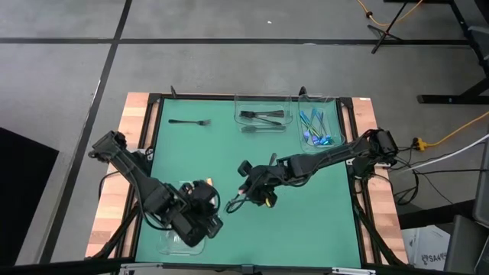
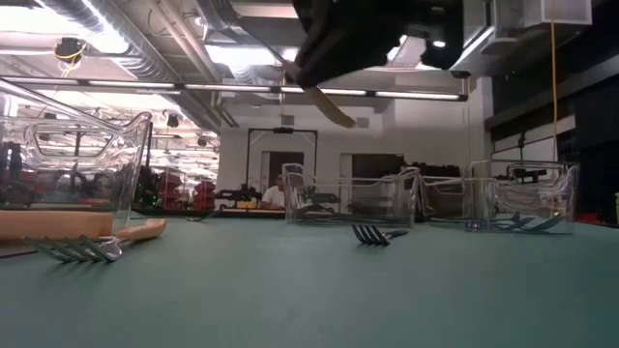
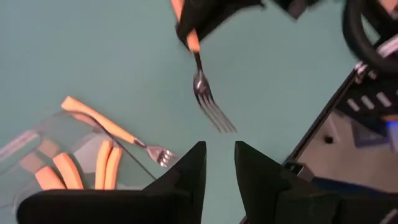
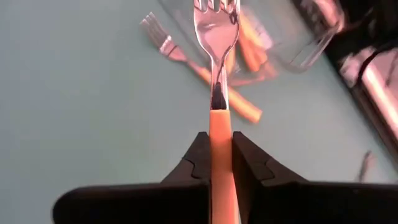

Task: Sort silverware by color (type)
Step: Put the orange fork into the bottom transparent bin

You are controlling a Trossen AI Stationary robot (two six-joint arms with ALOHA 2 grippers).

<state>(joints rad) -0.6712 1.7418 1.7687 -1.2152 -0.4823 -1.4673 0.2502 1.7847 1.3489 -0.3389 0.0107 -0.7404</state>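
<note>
- Right wrist view: the right gripper (image 4: pixel 221 158) is clamped on the orange handle of a fork (image 4: pixel 217 37) with a shiny silver head, held off the green table (image 4: pixel 74 93), tines pointing away from the wrist.
- A second orange-handled fork (image 4: pixel 186 59) lies on the mat just beside a clear tray (image 4: pixel 298 43).
- Left wrist view: the left gripper (image 3: pixel 219 168) hangs near that tray with a narrow gap between its fingers and nothing in it.
- Four orange handles show through the tray wall; their heads are hidden or cut off.
- High view: one black fork (image 1: pixel 189 121) lies alone on the mat near the far edge.
- A middle tray (image 1: pixel 263 117) holds black pieces and a right tray (image 1: pixel 317 128) holds blue ones, too small to count.
- Three clear trays in all.
</note>
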